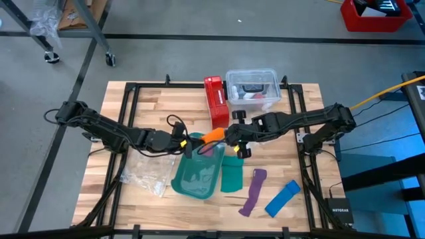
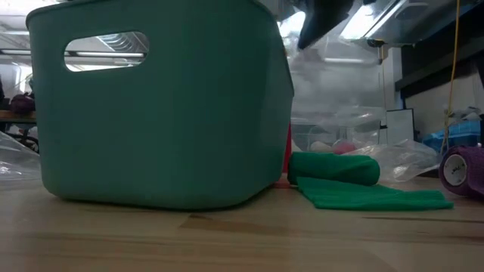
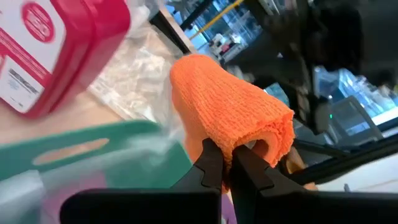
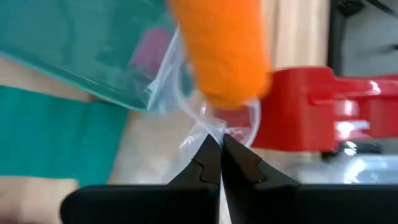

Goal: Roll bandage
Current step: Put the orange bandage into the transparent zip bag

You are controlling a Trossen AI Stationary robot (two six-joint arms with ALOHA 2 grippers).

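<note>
The orange bandage (image 1: 214,135), a soft rolled tube, hangs in the air over the far rim of the teal bin (image 1: 198,174), between my two grippers. My left gripper (image 1: 190,142) is shut at its left end, where the left wrist view shows the bandage (image 3: 230,112) as an open-ended roll. My right gripper (image 1: 230,136) is at its right end, shut on a thin clear plastic film (image 4: 214,127) that loops around the end of the bandage (image 4: 221,50). In the low view the bin (image 2: 166,106) hides only my left gripper. My left gripper pinches the wall of the roll at the rim of its open end (image 3: 239,144) between its two fingers. It comes nearly level from the table's left. The roll stands out beyond the fingers, clear of the table and bin. My right gripper pinches a gathered bit of the clear film (image 4: 211,132) between its fingertips, slanting down from the table's right. The film runs from the fingers up around the bandage's end (image 4: 231,93); I cannot tell whether the fingers touch the bandage itself.
A red box (image 1: 215,99) and a clear lidded container (image 1: 252,89) stand at the far side. A crumpled clear bag (image 1: 146,174) lies left of the bin. Right of the bin lie a green cloth (image 1: 232,176), a purple strip (image 1: 254,191) and a blue strip (image 1: 282,198).
</note>
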